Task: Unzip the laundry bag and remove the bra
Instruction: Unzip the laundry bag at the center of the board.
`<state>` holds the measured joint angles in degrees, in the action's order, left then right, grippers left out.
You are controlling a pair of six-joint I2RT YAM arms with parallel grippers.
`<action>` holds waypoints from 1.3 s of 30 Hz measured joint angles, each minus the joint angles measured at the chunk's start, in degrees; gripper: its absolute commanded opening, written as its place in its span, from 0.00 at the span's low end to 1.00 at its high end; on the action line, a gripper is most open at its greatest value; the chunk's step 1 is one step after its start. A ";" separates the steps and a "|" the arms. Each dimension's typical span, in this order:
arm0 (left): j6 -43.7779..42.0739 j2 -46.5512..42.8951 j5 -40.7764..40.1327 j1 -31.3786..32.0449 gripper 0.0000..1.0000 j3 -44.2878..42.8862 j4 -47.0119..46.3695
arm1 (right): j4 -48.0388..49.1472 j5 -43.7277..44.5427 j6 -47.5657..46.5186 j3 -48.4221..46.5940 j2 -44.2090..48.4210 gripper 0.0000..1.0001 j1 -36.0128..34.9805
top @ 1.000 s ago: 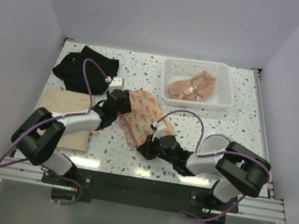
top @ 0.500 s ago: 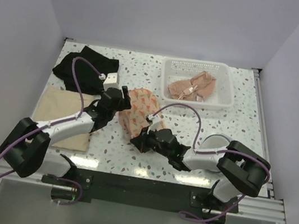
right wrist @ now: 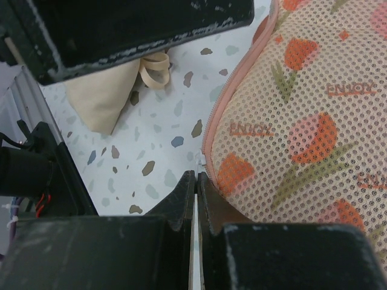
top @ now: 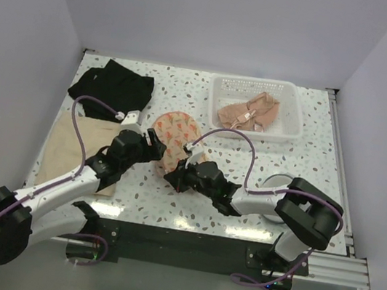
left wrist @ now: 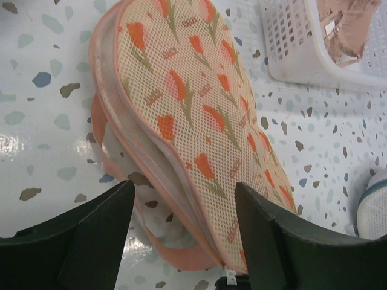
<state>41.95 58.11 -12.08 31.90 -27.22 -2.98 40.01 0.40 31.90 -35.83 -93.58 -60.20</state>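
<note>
The laundry bag (top: 175, 133) lies flat mid-tabletop, and its zip (right wrist: 207, 140) seam gapes along the side facing the left edge. My right jaws are clenched at the bag's near end, right on the seam. I judge they are there to grip the pull and run it round. My left jaws stand released over the gap, placed to reach in. The bra is in the white basket, in plain view.
</note>
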 measured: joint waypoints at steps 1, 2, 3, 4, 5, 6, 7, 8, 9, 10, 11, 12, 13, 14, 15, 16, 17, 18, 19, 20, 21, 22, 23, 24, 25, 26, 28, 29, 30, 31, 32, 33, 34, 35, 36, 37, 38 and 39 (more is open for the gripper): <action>0.52 -0.66 0.52 0.04 0.73 0.57 0.17 | -0.02 -0.02 0.00 -0.11 -0.09 0.00 0.09; 0.83 -1.03 1.01 0.04 0.73 0.96 0.20 | -0.02 -0.02 0.02 -0.24 -0.20 0.00 0.17; 1.18 -1.27 1.51 0.04 0.73 1.51 0.15 | -0.04 -0.02 0.02 -0.35 -0.31 0.00 0.24; 1.62 -1.29 1.97 0.04 0.73 1.92 0.20 | -0.04 -0.02 0.02 -0.50 -0.48 0.00 0.28; 1.99 -1.29 2.43 0.04 0.73 2.29 0.20 | -0.04 -0.02 0.02 -0.66 -0.63 0.00 0.28; 2.23 -1.29 2.84 0.04 0.73 2.75 0.20 | -0.04 0.00 0.02 -0.79 -0.81 0.00 0.28; 2.49 -1.29 3.21 0.04 0.73 3.17 0.24 | -0.07 -0.02 0.02 -0.83 -0.90 0.00 0.28; 2.67 -1.29 3.61 0.04 0.73 3.58 0.22 | -0.09 -0.02 0.02 -0.83 -0.92 0.00 0.28; 2.95 -1.29 3.87 0.04 0.72 3.87 0.24 | -0.09 0.00 0.02 -0.83 -0.92 0.00 0.28; 3.19 -1.29 4.22 0.07 0.72 4.26 0.13 | -0.09 -0.02 0.02 -0.85 -0.92 0.00 0.28; 3.50 -1.29 4.46 0.09 0.72 4.61 0.11 | -0.09 -0.02 0.02 -0.87 -0.92 0.00 0.35; 3.65 -1.29 4.66 0.11 0.72 4.85 0.17 | -0.11 -0.02 0.02 -0.92 -0.92 0.00 0.35; 3.89 -1.29 4.83 0.11 0.72 5.09 0.11 | -0.11 -0.02 0.02 -0.98 -0.92 0.00 0.39; 4.00 -1.29 4.94 0.11 0.72 5.27 0.09 | -0.11 -0.02 0.02 -1.09 -0.92 0.00 0.44; 4.09 -1.29 5.07 0.11 0.72 5.40 0.09 | -0.11 -0.02 0.02 -1.22 -0.94 0.00 0.50; 4.17 -1.29 5.11 0.11 0.72 5.44 0.07 | -0.13 -0.02 0.02 -1.40 -0.96 0.00 0.55; 4.31 -1.27 5.31 0.15 0.72 5.51 -0.15 | -0.13 -0.02 0.02 -1.57 -0.98 0.00 0.57; 4.46 -1.22 5.35 0.15 0.72 5.51 -0.33 | -0.13 -0.02 0.02 -1.75 -1.03 0.00 0.61; 4.55 -1.16 5.51 0.15 0.72 5.51 -0.63 | -0.13 0.00 0.02 -1.88 -1.09 0.00 0.61; 4.61 -1.03 5.70 0.15 0.72 5.51 -0.90 | -0.11 0.00 0.02 -2.05 -1.22 0.00 0.61; 4.70 -0.81 5.79 0.17 0.72 5.51 -1.14 | -0.11 -0.11 0.02 -2.19 -1.40 0.00 0.63; 4.92 -0.57 5.92 0.24 0.72 5.51 -1.36 | -0.11 -0.17 0.02 -2.27 -1.53 0.00 0.63; 5.01 -0.33 5.99 0.28 0.72 5.51 -1.66 | -0.11 -0.24 0.02 -2.32 -1.68 0.00 0.63; 5.03 -0.09 6.03 0.37 0.72 5.51 -2.08 | -0.13 -0.37 0.02 -2.36 -1.75 0.00 0.63; 5.03 0.13 6.16 0.44 0.71 5.51 -2.47 | -0.13 -0.46 0.02 -2.36 -1.77 0.00 0.63; 5.03 0.35 6.19 0.44 0.70 5.51 -2.78 | -0.11 -0.57 0.02 -2.38 -1.77 0.00 0.63; 5.03 0.81 6.21 0.50 0.67 5.51 -3.45 | -0.13 -0.76 0.02 -2.40 -1.77 0.00 0.63; 5.03 1.01 6.23 0.50 0.65 5.51 -3.76 | -0.11 -1.03 0.02 -2.40 -1.77 0.00 0.63; 5.03 1.16 6.27 0.52 0.64 5.51 -4.02 | -0.11 -1.11 0.02 -2.40 -1.77 0.00 0.63; 5.03 1.25 6.32 0.55 0.62 5.51 -4.31 | -0.11 -1.22 0.02 -2.40 -1.77 0.00 0.63; 5.03 1.27 6.34 0.57 0.59 5.51 -4.61 | -0.11 -1.27 0.02 -2.40 -1.77 0.00 0.63; 5.03 1.27 6.34 0.61 0.58 5.51 -5.01 | -0.11 -1.36 0.02 -2.40 -1.75 0.00 0.63; 5.03 1.27 6.34 0.68 0.57 5.51 -5.40 | -0.11 -1.40 0.02 -2.40 -1.75 0.00 0.63; 5.03 1.29 6.32 0.74 0.55 5.51 -5.70 | -0.11 -1.42 0.02 -2.40 -1.77 0.00 0.66; 5.03 1.31 6.34 0.79 0.54 5.51 -5.95 | -0.11 -1.42 0.02 -2.40 -1.75 0.00 0.63; 5.03 1.36 6.34 0.81 0.53 5.51 -6.14 | -0.11 -1.42 0.02 -2.40 -1.77 0.00 0.66; 5.03 1.49 6.34 0.81 0.53 5.51 -6.34 | -0.11 -1.42 0.02 -2.40 -1.75 0.00 0.66; 5.03 1.68 6.34 0.81 0.53 5.51 -6.49 | -0.09 -1.44 0.02 -2.40 -1.75 0.00 0.66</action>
<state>46.98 59.79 -5.74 32.71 -21.71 -9.47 39.92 -1.04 31.92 -38.24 -95.33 -59.55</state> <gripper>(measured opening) 0.539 0.014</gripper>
